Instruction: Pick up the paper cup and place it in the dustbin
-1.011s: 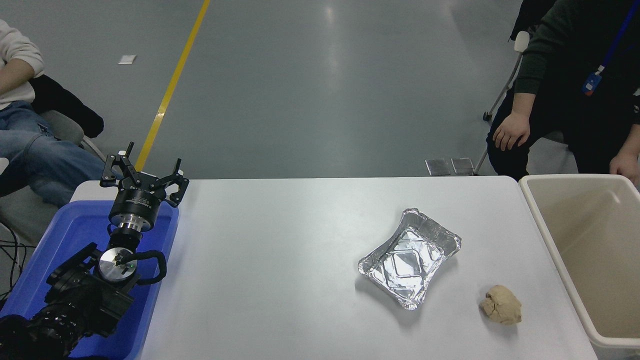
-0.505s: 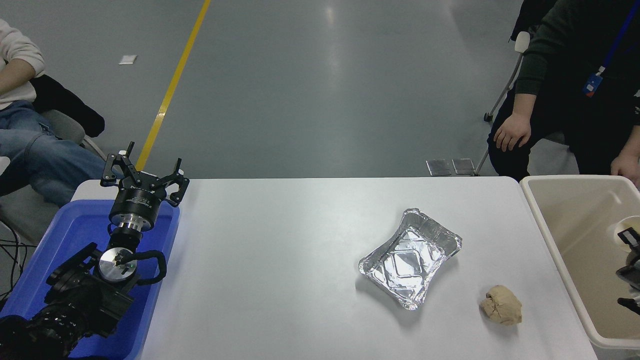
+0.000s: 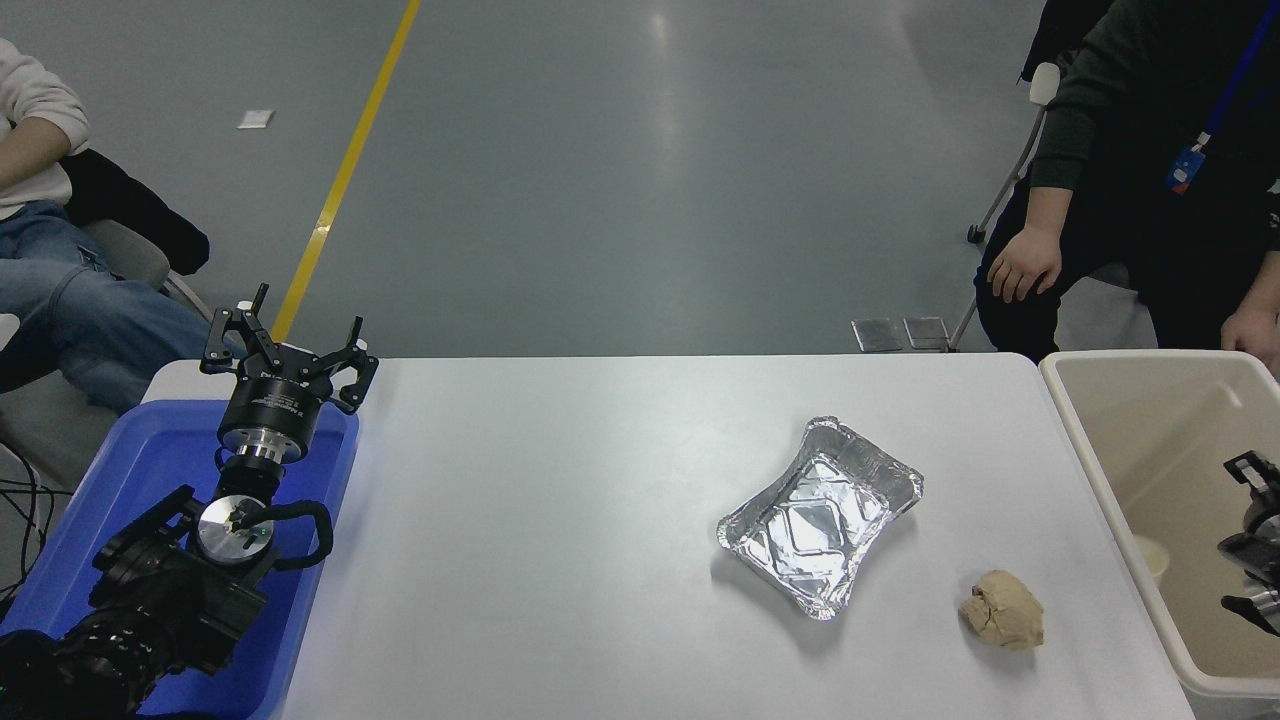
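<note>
The paper cup is small and pale. It lies inside the beige dustbin at the table's right end, low against the bin's near left wall, with its rim showing. My right gripper comes in at the right edge, above the bin's inside and to the right of the cup. Its fingers are spread and hold nothing; part of it is cut off by the picture's edge. My left gripper is parked open over the far end of a blue tray at the lower left.
A crinkled silver foil tray lies right of the table's middle. A beige crumpled lump lies near the front right. The blue tray sits at the left edge. One person sits at the far right, another at the far left.
One second ago the right gripper was out of view. Half a second ago it held the cup over the bin. The cup has since dropped to the bin's bottom left, and the gripper is empty.
</note>
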`<state>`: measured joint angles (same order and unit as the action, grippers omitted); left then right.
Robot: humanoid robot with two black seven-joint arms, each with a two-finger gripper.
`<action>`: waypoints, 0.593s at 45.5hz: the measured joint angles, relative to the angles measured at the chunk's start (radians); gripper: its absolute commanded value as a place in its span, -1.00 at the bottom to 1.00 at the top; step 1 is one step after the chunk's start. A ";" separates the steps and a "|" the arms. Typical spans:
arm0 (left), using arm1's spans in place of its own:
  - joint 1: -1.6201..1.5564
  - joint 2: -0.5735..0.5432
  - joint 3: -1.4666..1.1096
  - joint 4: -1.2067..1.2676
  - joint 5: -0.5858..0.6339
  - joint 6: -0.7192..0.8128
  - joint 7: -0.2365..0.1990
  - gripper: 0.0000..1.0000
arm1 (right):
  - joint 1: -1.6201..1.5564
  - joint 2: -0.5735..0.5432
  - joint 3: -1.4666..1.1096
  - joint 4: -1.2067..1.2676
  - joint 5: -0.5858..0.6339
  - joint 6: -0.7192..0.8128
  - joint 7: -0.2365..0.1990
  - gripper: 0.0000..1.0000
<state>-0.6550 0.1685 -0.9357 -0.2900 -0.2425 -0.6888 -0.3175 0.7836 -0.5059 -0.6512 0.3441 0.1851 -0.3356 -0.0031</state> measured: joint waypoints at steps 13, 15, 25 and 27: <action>0.000 0.000 0.000 0.000 0.000 0.000 0.000 0.98 | 0.203 -0.090 -0.088 0.064 -0.099 0.011 0.000 1.00; 0.000 0.000 0.000 0.000 0.000 0.000 0.000 0.98 | 0.250 -0.101 -0.119 0.078 -0.117 0.013 0.000 1.00; 0.000 0.000 0.000 0.000 0.000 0.000 0.000 0.98 | 0.456 -0.127 -0.267 0.119 -0.162 0.052 0.000 1.00; 0.000 0.000 0.000 0.000 0.000 0.000 0.000 0.98 | 0.495 -0.127 -0.288 0.132 -0.167 0.065 0.000 1.00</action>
<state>-0.6550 0.1684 -0.9357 -0.2901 -0.2425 -0.6888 -0.3175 1.2782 -0.6328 -0.9392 0.4760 0.0178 -0.2710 -0.0030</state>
